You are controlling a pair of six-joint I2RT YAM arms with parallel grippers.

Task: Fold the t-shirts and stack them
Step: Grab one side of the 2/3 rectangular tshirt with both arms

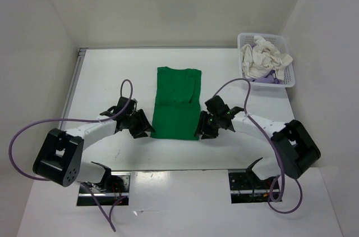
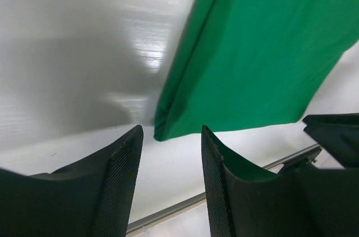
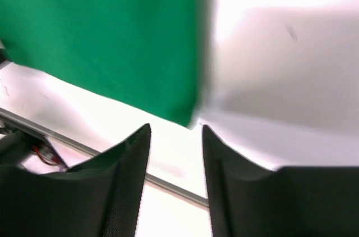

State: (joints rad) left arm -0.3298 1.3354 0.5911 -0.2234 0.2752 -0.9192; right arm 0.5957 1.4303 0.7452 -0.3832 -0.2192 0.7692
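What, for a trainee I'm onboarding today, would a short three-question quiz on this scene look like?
1. True or false: the green t-shirt lies on the table between the two arms.
2. Where is the white t-shirt? A) in the basket; B) on top of the green one; C) hanging from the right arm.
3. Fill in: the left jaws and the right jaws are both ____, gripping nothing.
Key: 1 true; 2 A; 3 open.
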